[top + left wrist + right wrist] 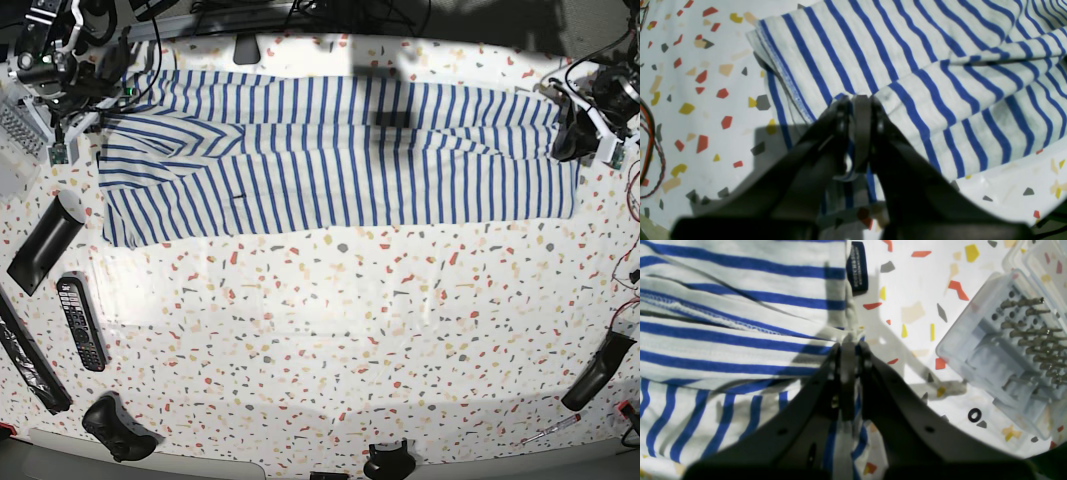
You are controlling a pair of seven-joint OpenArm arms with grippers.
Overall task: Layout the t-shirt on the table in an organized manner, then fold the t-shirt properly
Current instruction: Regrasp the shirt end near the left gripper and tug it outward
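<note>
Two arms worked at opposite ends of the bench [330,340], each with its fingers pinched tight on cloth. The t-shirt [340,150] lay stretched sideways across the far part of the speckled top, a long striped band reaching almost from one arm to the other, its near edge fairly straight and its end toward the right arm bunched into slanting folds.

The left gripper [858,100] had its fingers [843,115] closed on a fold of the striped fabric near a stitched hem, with a strip of cloth running down between them toward the camera. Beyond the tips the fabric rose in soft ridges, and the hem corner lay on the bench just beside them. Red and black cables [650,133] curled at the edge of that view.

The right gripper [848,346] likewise had its fingers [833,360] clamped on the shirt's edge, cloth trailing down between them. A small dark neck label [857,266] hung just beyond the tips, at the border of the fabric. Near that gripper, apart from the shirt, sat a clear plastic case [1003,350] holding rows of metal bits, and a small black ring [974,415] lay on the bench beside it.

In the base view a remote control [82,322] and other dark tools lay apart from the shirt along the left side and near edge.
</note>
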